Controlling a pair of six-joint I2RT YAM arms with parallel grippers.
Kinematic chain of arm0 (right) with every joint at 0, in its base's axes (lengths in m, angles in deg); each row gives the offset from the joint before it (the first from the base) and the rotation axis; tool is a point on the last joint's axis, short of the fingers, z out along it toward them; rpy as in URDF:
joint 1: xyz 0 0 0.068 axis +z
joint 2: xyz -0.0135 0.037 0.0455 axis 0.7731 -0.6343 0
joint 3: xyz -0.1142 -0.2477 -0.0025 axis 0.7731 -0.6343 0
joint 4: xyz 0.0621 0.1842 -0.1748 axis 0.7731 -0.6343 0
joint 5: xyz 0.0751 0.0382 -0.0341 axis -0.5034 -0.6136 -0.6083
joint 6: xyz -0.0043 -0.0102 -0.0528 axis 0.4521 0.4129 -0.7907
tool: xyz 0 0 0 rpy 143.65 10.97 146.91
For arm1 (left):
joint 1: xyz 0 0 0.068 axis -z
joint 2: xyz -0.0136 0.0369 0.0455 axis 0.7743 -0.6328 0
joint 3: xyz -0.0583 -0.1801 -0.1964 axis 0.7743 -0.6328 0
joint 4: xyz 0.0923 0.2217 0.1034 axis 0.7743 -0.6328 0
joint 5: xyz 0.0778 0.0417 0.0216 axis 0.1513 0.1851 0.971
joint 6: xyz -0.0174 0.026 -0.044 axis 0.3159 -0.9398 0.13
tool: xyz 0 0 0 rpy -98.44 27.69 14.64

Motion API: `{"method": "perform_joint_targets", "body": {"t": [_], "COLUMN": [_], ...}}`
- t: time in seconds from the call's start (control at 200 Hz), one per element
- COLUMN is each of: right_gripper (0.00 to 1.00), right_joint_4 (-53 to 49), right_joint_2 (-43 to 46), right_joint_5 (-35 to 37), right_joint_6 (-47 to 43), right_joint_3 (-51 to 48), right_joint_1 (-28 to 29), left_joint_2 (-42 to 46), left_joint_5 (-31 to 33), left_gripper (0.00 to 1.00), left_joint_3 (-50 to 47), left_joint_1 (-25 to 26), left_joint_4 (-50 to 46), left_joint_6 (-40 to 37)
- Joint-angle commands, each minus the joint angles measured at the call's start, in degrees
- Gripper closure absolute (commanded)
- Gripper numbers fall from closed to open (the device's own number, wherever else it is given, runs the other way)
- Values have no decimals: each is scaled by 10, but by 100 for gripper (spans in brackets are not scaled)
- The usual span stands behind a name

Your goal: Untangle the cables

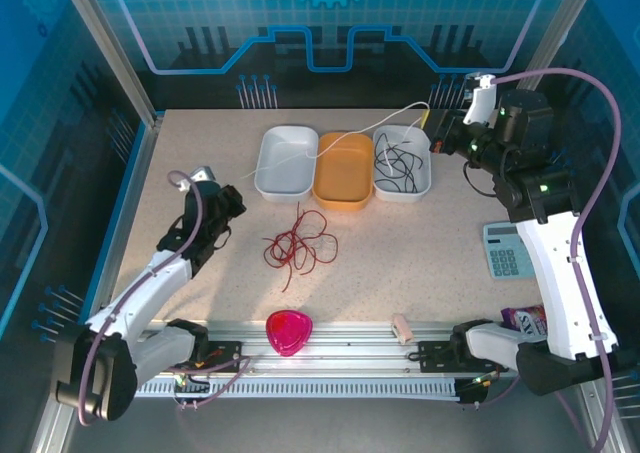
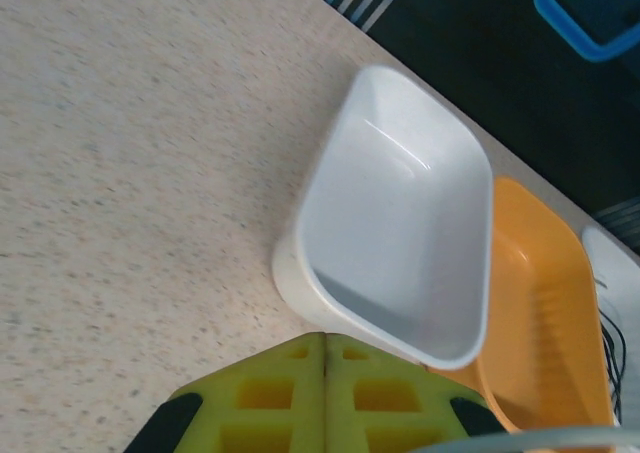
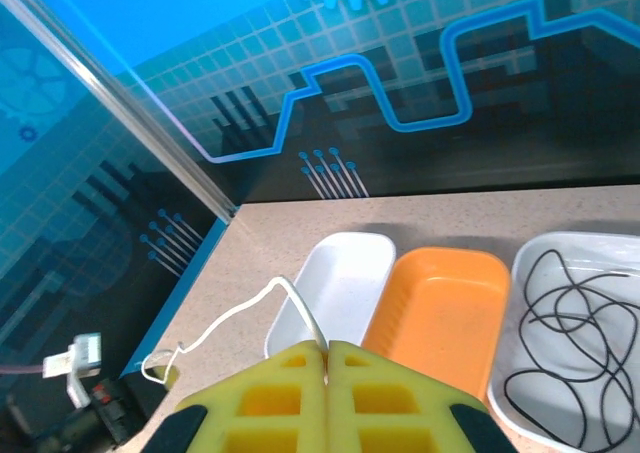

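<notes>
With the pale cable (image 3: 283, 281) clamped in the closed right gripper (image 3: 327, 351) and trailed over the orange tray (image 3: 445, 303), that tray could be dragged if the cable is snagged and pulled taut.

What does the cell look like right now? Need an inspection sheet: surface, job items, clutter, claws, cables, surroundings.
Surface: speckled beige table; no spills seen.
Job's things: red cable bunched loose on the table. Black cable coiled in the right white tray. White cable runs from the right claw past the orange tray toward the left white tray.
Clutter: calculator, purple packet, pink item and small beige item on the near rail.
Claws: left claw shut, nothing seen in it. Right claw shut on the white cable.
Cables: purple-grey arm cables loop above the table, off the trays.
Surroundings: blue printed enclosure walls.
</notes>
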Motion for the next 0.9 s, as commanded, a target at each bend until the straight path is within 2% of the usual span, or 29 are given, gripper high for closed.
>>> {"method": "perform_joint_targets", "body": {"t": [0.0,0.155,0.33,0.505,0.615,0.74,0.896], "right_gripper": [100,100,100,100,100,100,100], "right_joint_4": [-14,-18,-21,-39,-49,-53,-39], "right_joint_2": [-3,-12,-32,-83,-136,-205,-290], "right_joint_5": [3,-5,-11,27,66,105,138], "right_joint_6": [-7,-9,-6,-18,-35,-52,-63], "right_joint_3": [-4,-7,-7,6,27,57,94], "right_joint_1": [-25,-44,-45,-1,46,96,129], "left_joint_2": [35,76,99,98,84,50,-3], "left_joint_5": [17,20,31,-42,-71,-68,-74], "left_gripper": [100,100,100,100,100,100,100], "left_joint_3": [-9,-5,8,18,36,70,96], "left_joint_1": [-29,-66,-71,-65,-34,26,89], "left_joint_4": [-25,-44,-71,-64,-51,-45,6], "left_joint_6": [-4,-23,-51,-52,-52,-56,-39]}}
